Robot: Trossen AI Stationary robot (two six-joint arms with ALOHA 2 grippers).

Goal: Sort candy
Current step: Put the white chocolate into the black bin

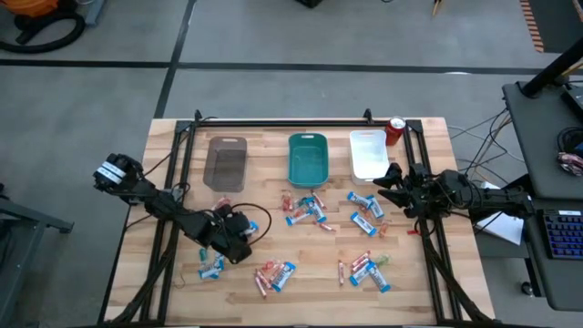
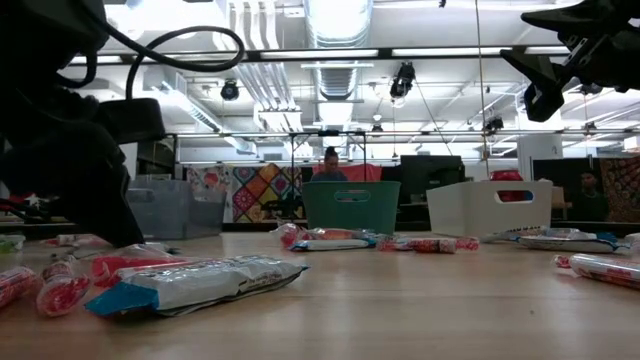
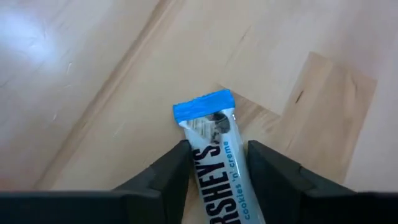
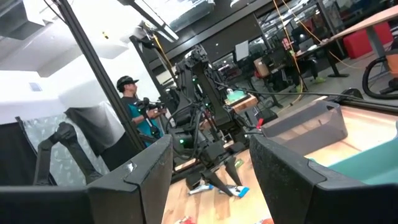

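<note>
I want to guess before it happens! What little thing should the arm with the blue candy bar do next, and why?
Probably lift it a little. The left gripper is low over the table with its jaws closing on the blue-and-white candy bar, which seems to lie on the wood. The trays sit farther back, so it likely must rise first.

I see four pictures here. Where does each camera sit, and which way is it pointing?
High view: above the table, looking straight down on the trays, the candy and both arms.
Low view: at tabletop height, looking level across the candy to the room; the left arm looms dark.
Left wrist view: on the left arm, looking down past the left hand with its fingers either side of a blue-and-white bar.
Right wrist view: on the raised right arm, facing across the table past the open right hand.
Shared: high and low views both show the teal tray.
</note>
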